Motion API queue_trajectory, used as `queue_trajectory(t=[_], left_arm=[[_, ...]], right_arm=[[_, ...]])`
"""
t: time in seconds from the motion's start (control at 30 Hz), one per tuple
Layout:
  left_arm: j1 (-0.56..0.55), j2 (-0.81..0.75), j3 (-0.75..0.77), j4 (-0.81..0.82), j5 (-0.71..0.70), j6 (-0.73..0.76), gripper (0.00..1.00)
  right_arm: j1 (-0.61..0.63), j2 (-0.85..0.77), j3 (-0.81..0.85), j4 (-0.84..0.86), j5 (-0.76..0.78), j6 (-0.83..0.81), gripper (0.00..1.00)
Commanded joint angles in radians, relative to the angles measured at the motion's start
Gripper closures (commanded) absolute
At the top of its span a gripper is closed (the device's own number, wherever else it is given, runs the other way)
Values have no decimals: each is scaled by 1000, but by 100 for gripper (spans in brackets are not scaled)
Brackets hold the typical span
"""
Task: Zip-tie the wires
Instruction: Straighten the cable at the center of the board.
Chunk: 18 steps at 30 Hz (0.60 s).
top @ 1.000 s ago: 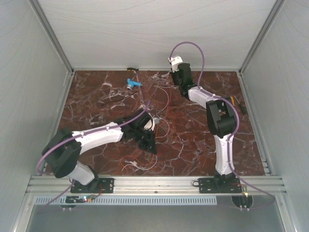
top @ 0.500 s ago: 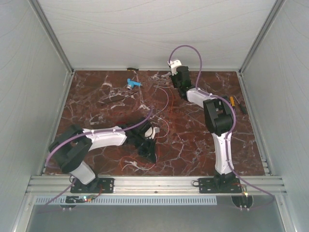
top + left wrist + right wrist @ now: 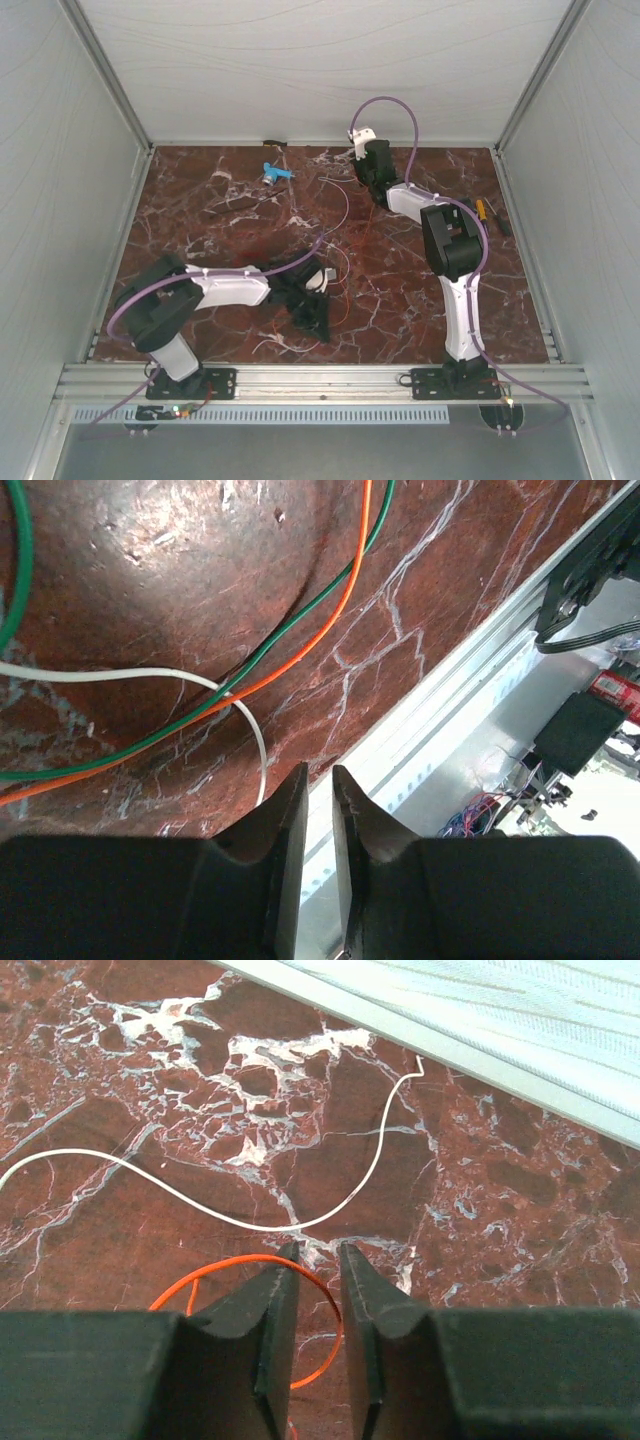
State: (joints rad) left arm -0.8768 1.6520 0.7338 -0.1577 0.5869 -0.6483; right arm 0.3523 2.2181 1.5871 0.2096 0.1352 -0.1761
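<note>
The wires [image 3: 343,212] lie loose on the marble table: thin red, orange and white strands curling from the back centre to the front. In the left wrist view an orange wire [image 3: 345,590], a green wire [image 3: 300,620] and a white wire [image 3: 130,673] cross the table ahead of my left gripper [image 3: 318,768]. Its jaws show only a thin gap and hold nothing; it hangs near the front edge [image 3: 316,322]. My right gripper [image 3: 318,1245] is at the back centre [image 3: 362,162], jaws nearly together and empty, above an orange loop [image 3: 235,1259] with a white wire [image 3: 300,1226] just beyond.
A small blue-and-white plastic piece [image 3: 275,172] lies at the back left. A yellow-and-black tool [image 3: 486,213] lies at the right edge. The back wall's rail [image 3: 480,1055] is close ahead of the right gripper. The front rail [image 3: 470,680] runs right by the left gripper.
My left arm has folded back, bringing its gripper nearer the front edge. My right gripper has shifted slightly lower. Both stay empty.
</note>
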Motion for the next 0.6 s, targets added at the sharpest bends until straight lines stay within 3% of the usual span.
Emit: queue_trajectory(t=[0.0,0.13,0.27,0.37,0.57], left_arm=[[-5,-60,9,-5,-42,-13,81],[-6,-138,-5,-31,-56,-4,69],[-6,-228,-23,-54,-74,-1,52],[-6,-277,-24,-87,-94,6,44],[-7,-338,-14,-160,-141,10,32]], right_arm=[[-3,-27,7,-32,-38,38,76],[0,-54,32,-81,-51,81,58],[8,-85,45,-109,-51,89,36],[15,-106,64,-136,-46,90,15],[36,-114,161,-273,56,89,2]])
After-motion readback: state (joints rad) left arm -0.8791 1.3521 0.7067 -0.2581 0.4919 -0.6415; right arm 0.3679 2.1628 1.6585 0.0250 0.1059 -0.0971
